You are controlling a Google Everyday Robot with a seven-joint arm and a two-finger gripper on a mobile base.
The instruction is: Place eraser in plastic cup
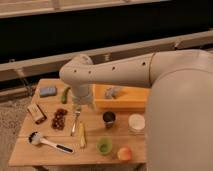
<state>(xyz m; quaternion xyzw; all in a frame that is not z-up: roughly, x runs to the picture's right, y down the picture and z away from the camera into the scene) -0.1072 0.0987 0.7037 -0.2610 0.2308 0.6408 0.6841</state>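
The robot's white arm (120, 72) reaches in from the right over a wooden counter (20, 155), bends at a rounded joint and turns straight down. Its gripper (79, 105) hangs at the lower end of that downward section, over the middle of the counter's back half and well above the head of a fork (75, 122). The gripper is spread wide and has hold of nothing. The eraser (36, 113) lies flat on the counter towards the left edge, well apart from the gripper, with a cluster of small dark red pieces (59, 119) between it and the fork. The plastic cup (104, 145), light green and short, stands upright near the front edge, to the right of a narrow yellow item (82, 135) that lies beside the fork. Behind the plastic cup is a dark metallic cup (109, 118), and a wider white cup (136, 122) stands to that one's right. An orange-pink round fruit (124, 153) sits just beside the plastic cup at the front. A brush (47, 142) with a dark-bristled head and a mostly white handle lies at the front left. At the back left are a flat blue-grey pad (48, 91) and a green oblong item (65, 94). An orange tray (127, 102) at the back right holds a grey object (113, 92).
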